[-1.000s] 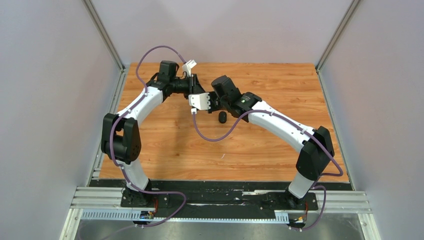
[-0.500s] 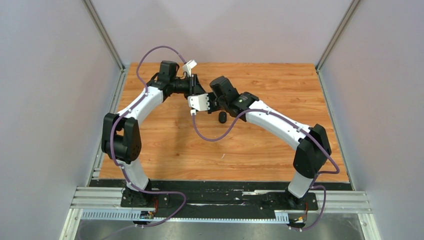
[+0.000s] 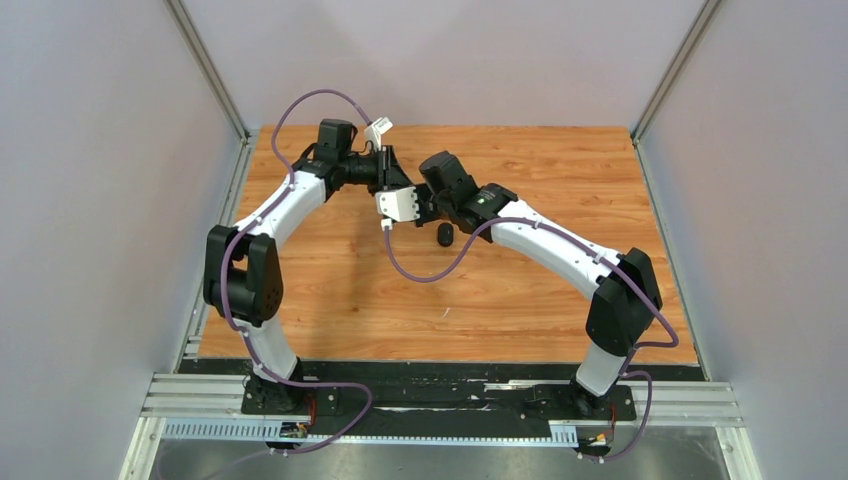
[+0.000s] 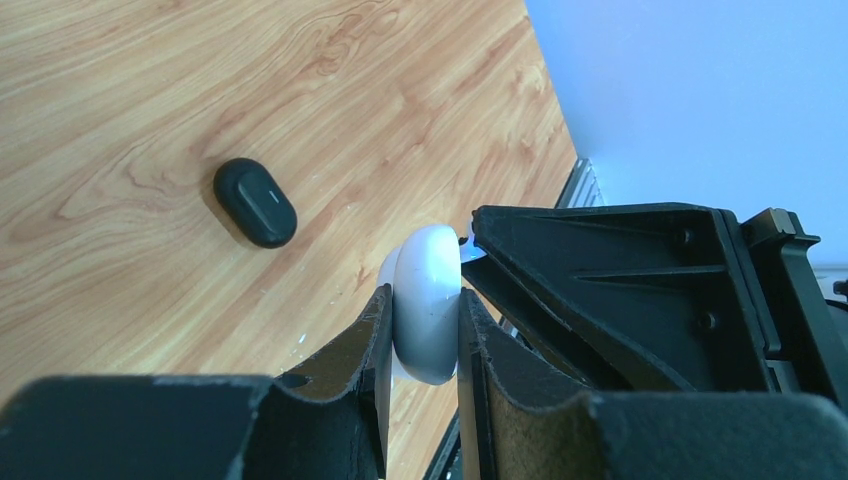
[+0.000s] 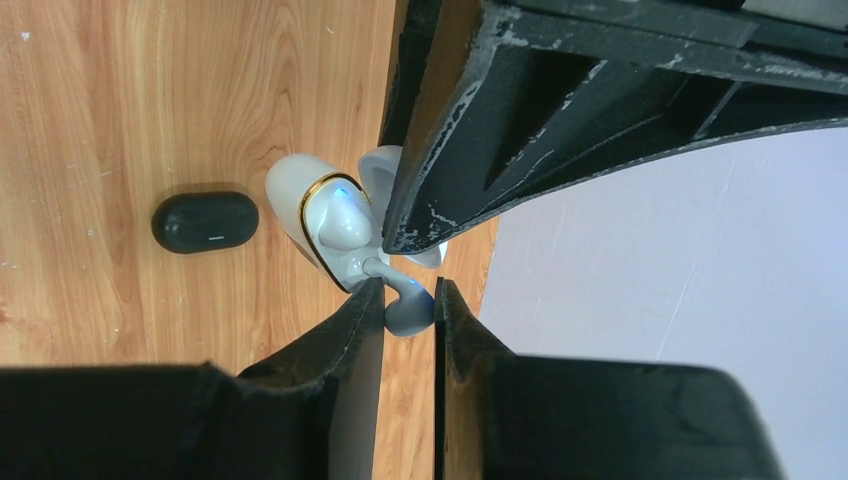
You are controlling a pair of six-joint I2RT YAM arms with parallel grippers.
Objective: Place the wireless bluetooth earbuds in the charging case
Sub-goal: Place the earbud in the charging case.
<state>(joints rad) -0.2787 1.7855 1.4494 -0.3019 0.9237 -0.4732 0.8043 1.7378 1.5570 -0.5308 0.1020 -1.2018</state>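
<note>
My left gripper (image 4: pixel 425 300) is shut on the white charging case (image 4: pixel 428 300), holding it above the table with its lid open. In the right wrist view the case (image 5: pixel 300 200) shows a gold rim, and one white earbud (image 5: pixel 338 215) sits in it with a blue light. My right gripper (image 5: pixel 408 292) is shut on a second white earbud (image 5: pixel 405 308). This earbud's stem end reaches the case's rim. In the top view both grippers meet at the far middle of the table (image 3: pixel 560 290). No black earbuds show.
A closed black oval case (image 3: pixel 444 234) lies on the wooden table just right of the grippers, also seen as the black case (image 4: pixel 255 202) and the black case (image 5: pixel 205 221). Grey walls enclose the table on three sides.
The right arm has shifted slightly left, toward the left gripper and the case. The left arm has stayed put, and both grips are unchanged.
</note>
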